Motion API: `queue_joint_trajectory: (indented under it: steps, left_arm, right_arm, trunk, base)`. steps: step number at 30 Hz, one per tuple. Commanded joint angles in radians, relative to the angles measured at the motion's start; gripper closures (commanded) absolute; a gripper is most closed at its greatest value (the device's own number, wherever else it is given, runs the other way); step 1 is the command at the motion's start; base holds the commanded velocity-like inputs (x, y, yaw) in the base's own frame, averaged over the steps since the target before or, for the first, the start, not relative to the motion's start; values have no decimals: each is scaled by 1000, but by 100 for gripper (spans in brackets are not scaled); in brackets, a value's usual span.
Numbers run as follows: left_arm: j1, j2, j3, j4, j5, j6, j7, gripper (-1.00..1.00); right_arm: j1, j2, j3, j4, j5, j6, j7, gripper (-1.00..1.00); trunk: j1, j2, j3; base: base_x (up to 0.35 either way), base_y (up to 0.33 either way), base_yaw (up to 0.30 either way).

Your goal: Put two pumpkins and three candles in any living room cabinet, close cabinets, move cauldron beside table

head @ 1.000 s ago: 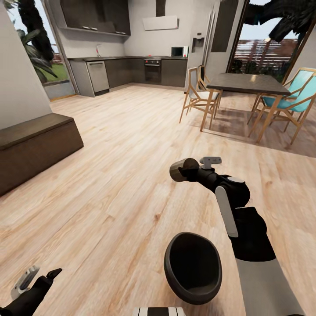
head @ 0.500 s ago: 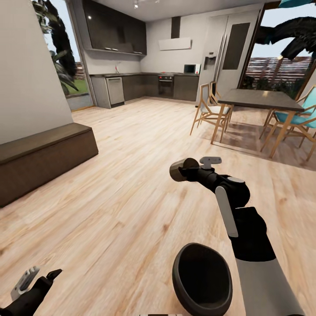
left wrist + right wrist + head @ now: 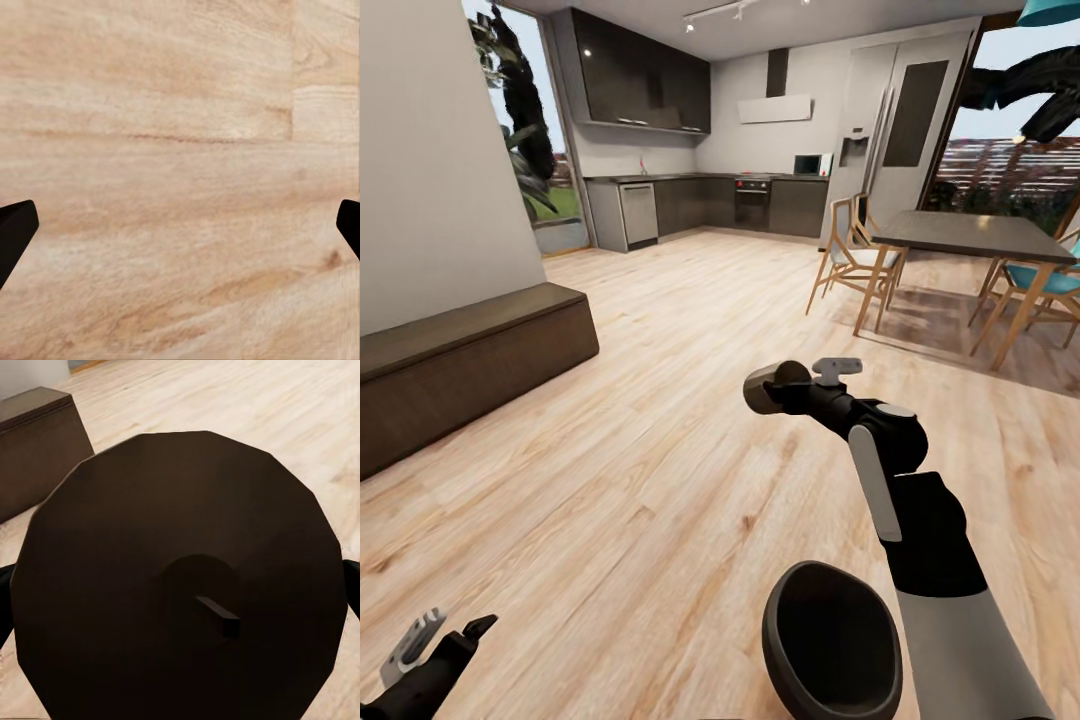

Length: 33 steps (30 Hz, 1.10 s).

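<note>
My right gripper (image 3: pixel 772 387) is shut on a stubby tan candle (image 3: pixel 764 392), held out over the wood floor; in the right wrist view the candle's dark top with its wick (image 3: pixel 187 585) fills the space between the fingers. A black cauldron (image 3: pixel 830 645) sits low, just in front of me beside the right arm. The long, low dark-brown cabinet (image 3: pixel 470 355) stands along the left wall, its fronts closed. My left gripper (image 3: pixel 445 645) hangs open low on the left, its dark fingertips (image 3: pixel 13 232) wide apart over bare floor. Pumpkins are out of view.
A dark dining table (image 3: pixel 960 235) with wooden chairs (image 3: pixel 850 265) stands at the right by the window. Grey kitchen units (image 3: pixel 690 205) line the far wall. Wide wood floor (image 3: pixel 660 380) lies between me and the cabinet.
The whole picture has shifted: the camera has turned and lifted, so the cabinet and kitchen sit further right. Both arms keep their pose; the candle stays gripped.
</note>
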Motion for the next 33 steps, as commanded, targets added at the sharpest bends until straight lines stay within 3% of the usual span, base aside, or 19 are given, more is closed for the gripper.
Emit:
queue_joint_trajectory:
  steps: [1,8,18,23,27,33]
  left_arm:
    - [0,-1,1,-1,0,-1,9,-100]
    - [0,-15,2,2,-25,-23,7,-100]
    - [0,-24,3,-1,-11,-22,-12,-100]
    - [0,-33,10,14,-23,-24,-22,-100]
    - [0,-34,1,62,-23,-83,-26,-100]
    - [0,-35,-2,73,-22,-95,-28,-100]
  right_arm:
    - [2,0,12,-1,-2,3,-2,100]
    - [9,3,79,-1,-10,14,-3,100]
    - [12,16,81,0,-12,32,-4,100]
    - [13,33,79,6,-7,31,-5,100]
    - [13,35,82,7,-8,30,-4,100]
    - [18,35,117,7,-5,29,-5,100]
  trunk:
    - [0,0,-1]
    - [0,0,-1]
    - [0,0,0]
    - [0,0,0]
    - [0,0,0]
    - [0,0,0]
  base:
    - [0,0,3]
    - [0,173,10]
    - [0,328,256]
    - [0,329,292]
    - [0,329,294]
    - [0,329,295]
